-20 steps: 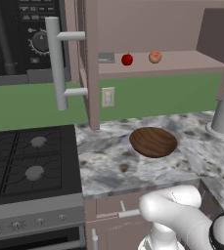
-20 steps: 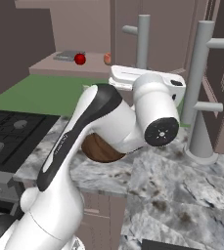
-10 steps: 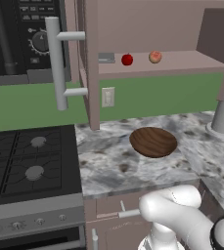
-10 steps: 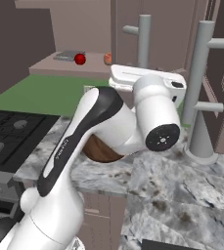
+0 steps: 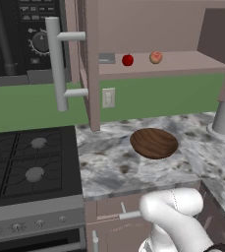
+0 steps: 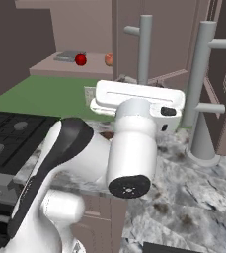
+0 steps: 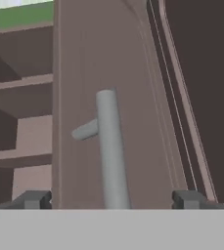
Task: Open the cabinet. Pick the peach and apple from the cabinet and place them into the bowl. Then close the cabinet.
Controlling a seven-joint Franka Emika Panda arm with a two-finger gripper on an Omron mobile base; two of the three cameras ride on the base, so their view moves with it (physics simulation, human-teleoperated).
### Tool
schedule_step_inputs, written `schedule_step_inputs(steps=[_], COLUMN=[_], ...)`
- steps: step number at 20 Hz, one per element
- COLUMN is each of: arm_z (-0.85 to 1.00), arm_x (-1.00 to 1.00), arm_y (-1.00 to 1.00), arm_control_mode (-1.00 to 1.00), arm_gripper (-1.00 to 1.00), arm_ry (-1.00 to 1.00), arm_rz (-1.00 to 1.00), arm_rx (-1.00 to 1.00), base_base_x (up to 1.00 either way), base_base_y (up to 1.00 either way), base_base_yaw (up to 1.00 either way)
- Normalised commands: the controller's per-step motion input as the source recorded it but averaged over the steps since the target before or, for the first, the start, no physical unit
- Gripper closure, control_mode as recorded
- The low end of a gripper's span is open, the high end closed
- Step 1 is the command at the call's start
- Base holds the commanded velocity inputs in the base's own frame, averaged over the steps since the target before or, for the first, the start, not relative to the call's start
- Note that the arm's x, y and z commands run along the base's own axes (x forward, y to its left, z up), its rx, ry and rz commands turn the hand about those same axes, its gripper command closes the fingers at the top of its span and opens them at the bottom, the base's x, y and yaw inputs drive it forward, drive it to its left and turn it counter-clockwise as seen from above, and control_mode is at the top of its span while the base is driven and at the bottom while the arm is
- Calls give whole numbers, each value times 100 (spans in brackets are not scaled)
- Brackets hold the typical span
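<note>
Grey handle [image 7: 111, 161], open gripper [image 7: 112, 199] astride

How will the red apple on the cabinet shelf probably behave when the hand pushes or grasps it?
The apple is small and round, so a sideways push would probably roll it along the flat shelf. Its skin looks smooth, so it may slip in an off-centre grasp. It appears rigid and likely light.

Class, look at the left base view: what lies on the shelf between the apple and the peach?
Nothing: in the left base view the shelf stretch between the apple and the peach is bare.
</note>
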Motion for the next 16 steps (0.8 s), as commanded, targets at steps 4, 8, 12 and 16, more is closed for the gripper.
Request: schedule_step_inputs(steps=[4, 8, 12, 16], arm_z=[5, 0, 0, -25], arm_x=[-84, -89, -72, -31], arm_y=[2, 2, 72, 100], arm_control_mode=[-100, -100, -100, -100], arm_gripper=[-100, -100, -100, -100], arm_ry=[-18, -6, 0, 0], arm_rz=[-38, -46, -33, -19], arm_rx=[-4, -10, -27, -43], base_base_x=[0, 0, 0, 0], base_base_y=[0, 0, 0, 0], base_base_yaw=[0, 0, 0, 0])
